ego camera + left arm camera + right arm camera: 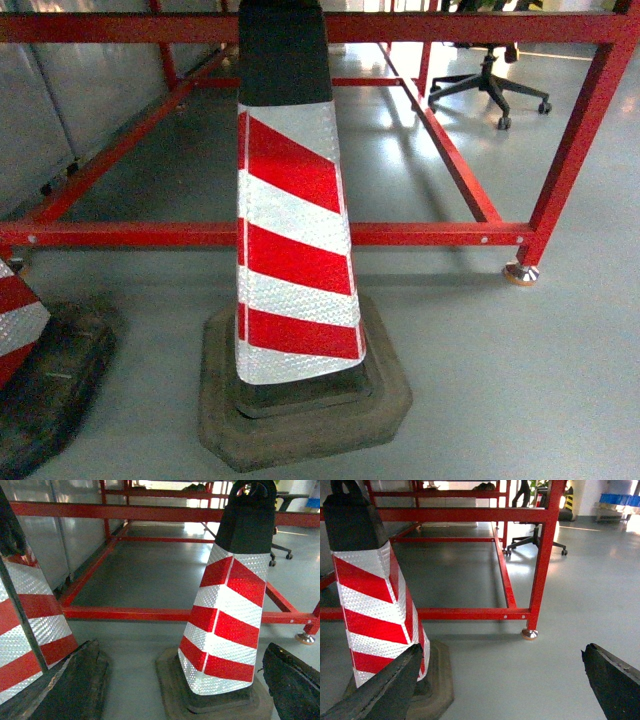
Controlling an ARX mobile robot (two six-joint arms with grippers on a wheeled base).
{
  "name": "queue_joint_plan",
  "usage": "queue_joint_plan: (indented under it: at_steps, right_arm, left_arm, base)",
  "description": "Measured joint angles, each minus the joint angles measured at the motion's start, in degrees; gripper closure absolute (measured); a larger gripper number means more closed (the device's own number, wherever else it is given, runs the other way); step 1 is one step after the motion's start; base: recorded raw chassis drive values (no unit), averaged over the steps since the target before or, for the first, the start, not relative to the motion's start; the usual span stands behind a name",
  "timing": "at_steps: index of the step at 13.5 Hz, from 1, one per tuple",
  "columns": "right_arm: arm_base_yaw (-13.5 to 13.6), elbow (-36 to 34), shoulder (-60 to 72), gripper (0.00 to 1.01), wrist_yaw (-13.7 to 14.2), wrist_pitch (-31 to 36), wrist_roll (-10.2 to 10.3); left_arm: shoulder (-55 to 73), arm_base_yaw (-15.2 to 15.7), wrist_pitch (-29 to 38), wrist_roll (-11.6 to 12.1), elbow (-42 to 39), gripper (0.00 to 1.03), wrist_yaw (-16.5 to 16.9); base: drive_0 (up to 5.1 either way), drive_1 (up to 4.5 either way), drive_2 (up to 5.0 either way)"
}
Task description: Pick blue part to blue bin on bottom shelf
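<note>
Two red-and-white striped cones [295,250] [15,325] stand on the grey floor [520,380] before a red frame [420,234]; no writing is readable. Both jaws are spread open and empty. Blue bins [620,499] show far away, but blue part and bottom shelf cannot be seen.

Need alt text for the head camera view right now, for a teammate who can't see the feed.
A red-and-white striped traffic cone with a black top stands close in front on a dark rubber base, filling the centre. Behind it runs a red metal frame on the grey floor, with an office chair beyond and part of a second cone at the left edge.
</note>
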Motion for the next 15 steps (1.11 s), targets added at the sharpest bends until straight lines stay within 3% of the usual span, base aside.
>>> queue_joint_plan:
  at_steps: [15]
  right_arm:
    - [0.0, 0.0, 0.0, 0.03, 0.0, 0.0, 0.0]
  left_arm:
    - [0.0, 0.0, 0.0, 0.0, 0.0, 0.05, 0.0]
  base:
    - [0.0, 0.0, 0.0]
